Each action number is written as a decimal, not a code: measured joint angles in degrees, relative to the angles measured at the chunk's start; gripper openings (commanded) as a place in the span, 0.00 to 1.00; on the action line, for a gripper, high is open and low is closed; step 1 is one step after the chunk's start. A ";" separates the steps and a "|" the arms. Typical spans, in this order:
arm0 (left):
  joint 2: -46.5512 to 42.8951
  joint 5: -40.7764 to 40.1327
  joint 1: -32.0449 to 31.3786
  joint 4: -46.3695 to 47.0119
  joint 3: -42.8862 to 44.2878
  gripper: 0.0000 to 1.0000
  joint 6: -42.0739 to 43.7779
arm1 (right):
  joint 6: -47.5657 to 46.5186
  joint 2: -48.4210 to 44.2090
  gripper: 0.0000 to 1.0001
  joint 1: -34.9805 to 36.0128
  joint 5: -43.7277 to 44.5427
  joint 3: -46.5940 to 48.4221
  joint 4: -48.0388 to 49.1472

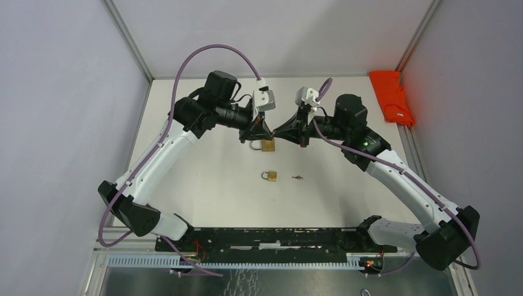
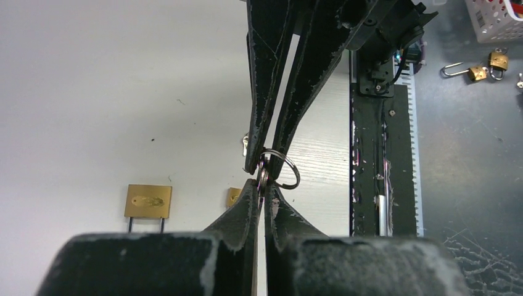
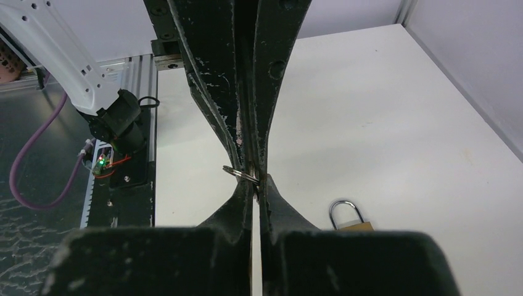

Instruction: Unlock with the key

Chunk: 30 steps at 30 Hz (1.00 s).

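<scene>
My left gripper and right gripper meet tip to tip above the white table, behind its middle. Both are shut on the same small key with its wire ring. The ring sticks out sideways from the pinch, and the key's blade is mostly hidden between the pads. In the top view the two grippers hang just above a brass padlock that lies flat with its shackle shut. That padlock also shows in the right wrist view, beside my fingers.
A second brass padlock and a loose key lie nearer the front. An orange-red object sits at the back right edge. A black rail runs along the near edge. Padlocks and a white basket lie off the table.
</scene>
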 measured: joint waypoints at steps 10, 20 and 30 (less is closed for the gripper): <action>-1.05 2.93 -0.07 1.64 0.00 0.35 0.02 | 0.33 -2.58 0.00 0.20 1.09 -0.09 -0.57; -1.38 4.70 -0.57 3.28 0.00 0.34 0.02 | 0.39 -2.80 0.00 0.28 2.08 0.85 -2.08; -1.38 5.01 -0.85 4.50 0.00 0.38 0.02 | 0.37 -3.08 0.00 0.28 3.43 2.75 -5.35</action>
